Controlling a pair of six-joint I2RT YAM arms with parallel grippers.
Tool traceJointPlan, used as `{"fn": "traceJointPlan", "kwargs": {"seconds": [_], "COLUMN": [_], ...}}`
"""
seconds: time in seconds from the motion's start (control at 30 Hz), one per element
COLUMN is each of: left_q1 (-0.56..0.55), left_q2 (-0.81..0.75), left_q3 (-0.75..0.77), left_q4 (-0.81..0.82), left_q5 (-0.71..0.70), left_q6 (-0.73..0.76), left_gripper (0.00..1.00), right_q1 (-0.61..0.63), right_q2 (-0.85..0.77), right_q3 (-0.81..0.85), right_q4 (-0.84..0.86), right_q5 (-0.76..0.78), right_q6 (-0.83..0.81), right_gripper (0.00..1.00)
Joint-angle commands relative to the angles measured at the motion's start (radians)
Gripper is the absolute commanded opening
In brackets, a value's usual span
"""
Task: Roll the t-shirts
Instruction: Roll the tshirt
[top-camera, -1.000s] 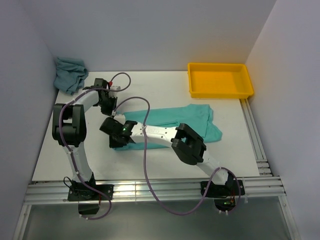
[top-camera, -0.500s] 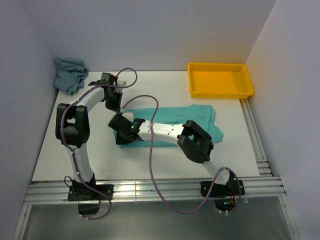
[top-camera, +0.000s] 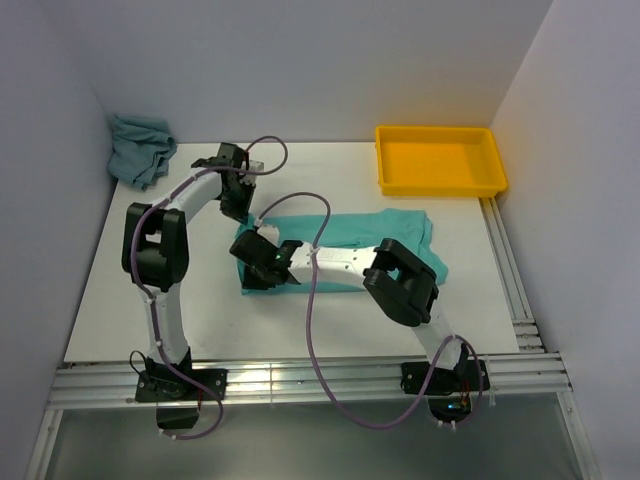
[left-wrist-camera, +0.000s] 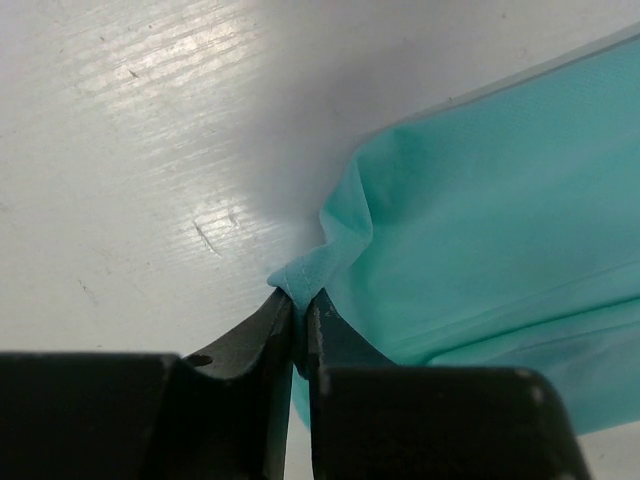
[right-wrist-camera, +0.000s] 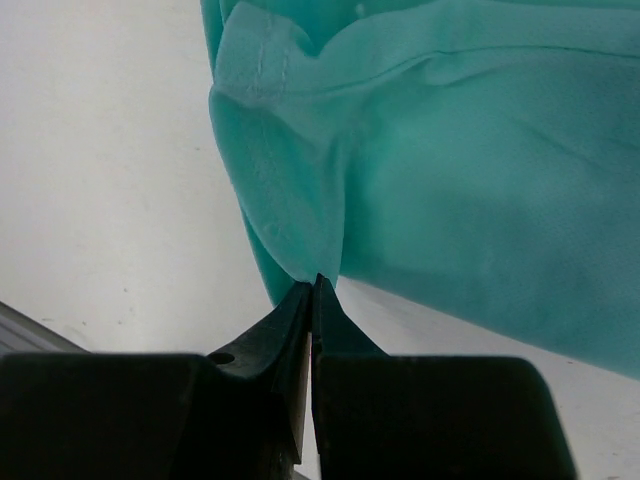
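Note:
A mint-green t-shirt lies folded into a long strip across the middle of the table. My left gripper is shut on the strip's far left corner, and the pinched hem shows in the left wrist view. My right gripper is shut on the near left edge, where a fold of the cloth bulges above the closed tips. The green cloth fills the right of the left wrist view. A blue-grey teal t-shirt lies crumpled at the back left corner.
A yellow tray stands at the back right. Walls close in the table on the left, back and right. The right arm lies across the near edge of the green shirt. Bare white table shows left of the shirt.
Both grippers have moved to the right, carrying the left end of the green shirt with them. The strip is shorter at its left end.

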Motion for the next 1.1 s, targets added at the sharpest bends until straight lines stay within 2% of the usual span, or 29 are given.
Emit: {"fn": "traceJointPlan", "kwargs": {"seconds": [0.0, 0.37, 0.6, 0.8, 1.07], "left_q1": [-0.017, -0.051, -0.058, -0.057, -0.058], "left_q2": [0.024, 0.058, 0.044, 0.023, 0.012], "left_q3": [0.059, 0.102, 0.107, 0.125, 0.195], "left_q4": [-0.01, -0.012, -0.012, -0.021, -0.072], "left_q5": [-0.045, -0.072, -0.043, -0.001, 0.055], "left_q6": [-0.018, -0.021, -0.009, 0.014, 0.034], "left_gripper": [0.15, 0.24, 0.49, 0.6, 0.66], "right_q1": [-0.014, -0.037, -0.049, -0.057, -0.071], "right_q2": [-0.085, -0.118, -0.111, -0.111, -0.13], "right_q3": [-0.05, -0.174, -0.213, -0.253, -0.328], "right_q4": [0.062, 0.16, 0.212, 0.255, 0.341], "right_q5": [0.012, -0.009, -0.026, -0.032, -0.049], "right_q6": [0.027, 0.072, 0.096, 0.125, 0.17], "right_gripper": [0.04, 0.04, 0.03, 0.02, 0.01]}}
